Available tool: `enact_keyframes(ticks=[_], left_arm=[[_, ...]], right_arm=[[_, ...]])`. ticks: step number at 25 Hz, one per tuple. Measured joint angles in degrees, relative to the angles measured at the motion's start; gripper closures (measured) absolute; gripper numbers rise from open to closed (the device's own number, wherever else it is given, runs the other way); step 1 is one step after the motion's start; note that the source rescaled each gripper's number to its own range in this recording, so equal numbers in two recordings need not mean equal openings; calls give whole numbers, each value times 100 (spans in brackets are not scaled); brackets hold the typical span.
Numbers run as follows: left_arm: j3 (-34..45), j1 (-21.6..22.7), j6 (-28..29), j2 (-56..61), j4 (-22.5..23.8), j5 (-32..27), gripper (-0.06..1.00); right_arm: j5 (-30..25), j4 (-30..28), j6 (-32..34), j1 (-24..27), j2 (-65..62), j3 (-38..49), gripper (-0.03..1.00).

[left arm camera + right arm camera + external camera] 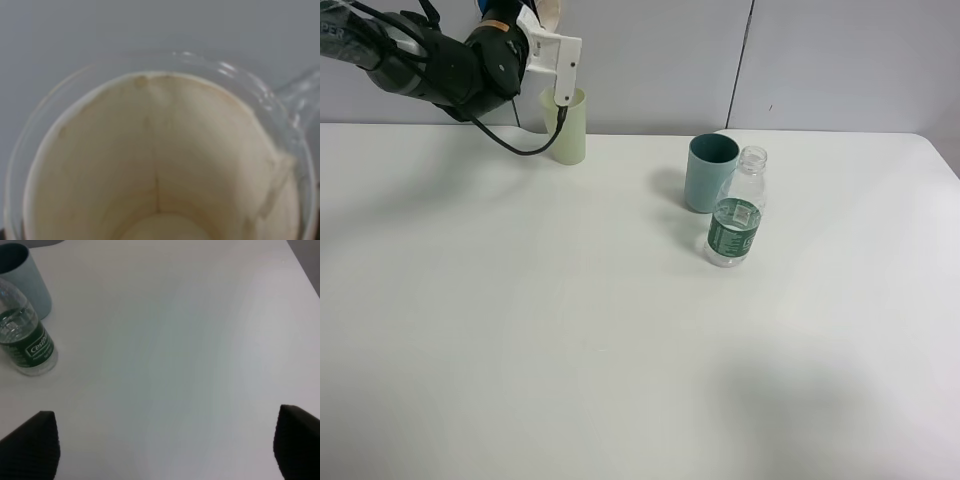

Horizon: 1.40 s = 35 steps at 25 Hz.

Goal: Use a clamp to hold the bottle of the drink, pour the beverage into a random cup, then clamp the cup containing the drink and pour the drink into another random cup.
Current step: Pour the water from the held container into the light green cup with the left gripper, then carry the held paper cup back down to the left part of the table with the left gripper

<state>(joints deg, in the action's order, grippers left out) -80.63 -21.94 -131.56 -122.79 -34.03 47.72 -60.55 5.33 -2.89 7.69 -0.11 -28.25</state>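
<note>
Two cups and one bottle stand on the white table in the high view: a pale yellow-green cup at the far edge, and a teal cup just behind a clear, uncapped bottle with a green label, the two touching or nearly so (the gap is too slight to judge). Only the high view shows the left arm's place: its black links reach in from the upper left, and the left gripper is at the top edge of the view, high above the table, a white bracket on the arm running down in front of the pale cup. Whether it pinches a cup wall cannot be told from here, and the left wrist view does not settle it, being filled by another cup's cream interior, with a seam down the wall and a blurred clear edge around the rim. The right arm is missing from the high view; the right wrist view alone shows the right gripper, its dark fingertips spread wide over bare table and holding nothing, well apart from the bottle and teal cup.
</note>
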Motion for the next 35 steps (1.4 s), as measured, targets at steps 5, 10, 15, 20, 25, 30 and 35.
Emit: enact_keyframes(ticks=[5,10,15,20,25,30,35], left_arm=[[0,0,-41,0,424,194,89],[0,0,233,0,313,231,89],[0,0,905,85,-260,124,89],[416,0,1726,648,-575,-123,89],[1367,0,3399,1654,-655,-569,89],[2330,0,5359,2739,-359,-1411,89],[3323,0,6814,3663,31,-2175,89]], right_arm=[[0,0,0,0,0,0,30],[0,0,0,0,0,0,30],[0,0,0,0,0,0,30],[0,0,0,0,0,0,30],[0,0,0,0,0,0,30],[0,0,0,0,0,0,30],[0,0,0,0,0,0,30]])
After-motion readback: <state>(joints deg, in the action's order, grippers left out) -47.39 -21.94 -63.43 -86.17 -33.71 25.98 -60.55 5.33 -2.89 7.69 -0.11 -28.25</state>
